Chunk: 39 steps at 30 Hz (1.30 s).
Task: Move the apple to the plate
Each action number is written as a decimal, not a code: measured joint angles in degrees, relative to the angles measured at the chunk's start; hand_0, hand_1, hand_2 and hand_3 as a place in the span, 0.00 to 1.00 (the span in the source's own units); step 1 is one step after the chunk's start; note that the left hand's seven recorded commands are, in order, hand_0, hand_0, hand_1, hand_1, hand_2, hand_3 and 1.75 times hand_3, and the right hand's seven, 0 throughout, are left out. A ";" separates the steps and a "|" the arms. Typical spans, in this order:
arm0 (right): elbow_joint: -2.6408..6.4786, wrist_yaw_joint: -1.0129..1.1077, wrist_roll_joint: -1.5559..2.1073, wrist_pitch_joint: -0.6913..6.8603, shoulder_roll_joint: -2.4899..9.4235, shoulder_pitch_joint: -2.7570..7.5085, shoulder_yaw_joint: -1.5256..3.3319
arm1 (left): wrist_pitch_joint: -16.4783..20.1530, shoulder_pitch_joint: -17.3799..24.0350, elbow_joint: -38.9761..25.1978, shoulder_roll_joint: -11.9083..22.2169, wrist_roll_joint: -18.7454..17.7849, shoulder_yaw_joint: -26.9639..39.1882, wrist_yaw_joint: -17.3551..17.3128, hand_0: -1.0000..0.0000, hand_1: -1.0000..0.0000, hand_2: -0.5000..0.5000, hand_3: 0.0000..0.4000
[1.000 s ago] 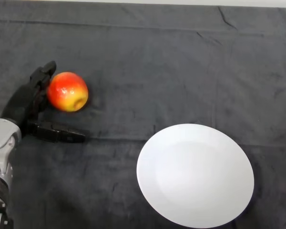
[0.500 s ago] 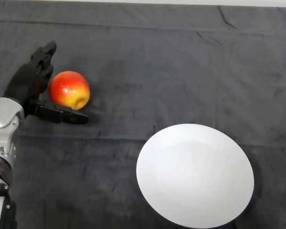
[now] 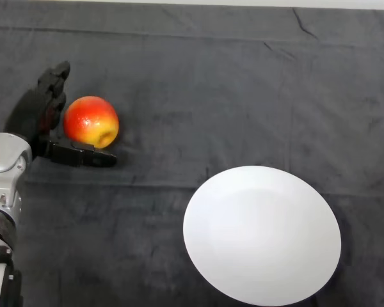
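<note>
The left hand (image 3: pixel 37 121) is seen at the left side of the dark cloth (image 3: pixel 198 89), entered from the lower left on its silver-grey arm (image 3: pixel 3 185). The hand is spread: the fingers (image 3: pixel 51 86) are extended upward and away from the robot, and the thumb (image 3: pixel 83 157) is stretched out along the cloth toward the right, so that an open cradle is formed between them. Nothing is clasped or pinched.

The apple (image 3: pixel 91 122), red with a yellow patch near its stem hollow, is lodged in that cradle. It lies just to the right of the palm, below and right of the fingertips, and directly above the thumb, which runs beneath its lower edge. The apple appears to be touching or very nearly touching the palm side of the hand; whether true contact is made with the thumb cannot be told. It rests on the cloth, not lifted.

The white plate (image 3: pixel 262 235) is found well apart from the hand, far to its right and nearer the robot, with bare cloth between the thumb's tip and the plate's rim. The apple is thus held off from the plate by that whole stretch, and nothing is carried on the plate.
</note>
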 measured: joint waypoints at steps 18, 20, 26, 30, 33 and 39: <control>-0.01 0.00 0.00 0.00 -0.01 0.00 0.00 | 2.80 -2.31 -0.11 0.01 5.13 -3.36 3.47 0.00 0.04 0.48 1.00; -0.01 0.00 0.00 0.00 -0.01 0.00 0.00 | 2.96 -2.79 -0.11 0.00 5.94 -3.68 3.48 0.00 0.03 0.49 1.00; -0.02 0.00 0.00 0.00 -0.01 0.00 -0.01 | 3.43 -3.31 -0.12 -0.03 6.28 -5.02 3.62 0.00 0.00 0.50 1.00; -0.02 0.00 0.00 0.00 -0.01 0.00 -0.01 | 3.49 -3.32 -0.12 -0.03 6.30 -5.12 3.80 0.00 0.00 0.50 1.00; -0.02 0.00 0.00 0.00 -0.01 0.00 -0.01 | 3.54 -3.35 -0.16 -0.03 6.34 -5.26 3.86 0.00 0.00 0.50 1.00; -0.02 0.00 0.00 0.00 -0.01 0.00 -0.01 | 3.60 -4.36 -0.30 -0.04 6.45 -5.39 3.93 0.00 0.00 0.50 1.00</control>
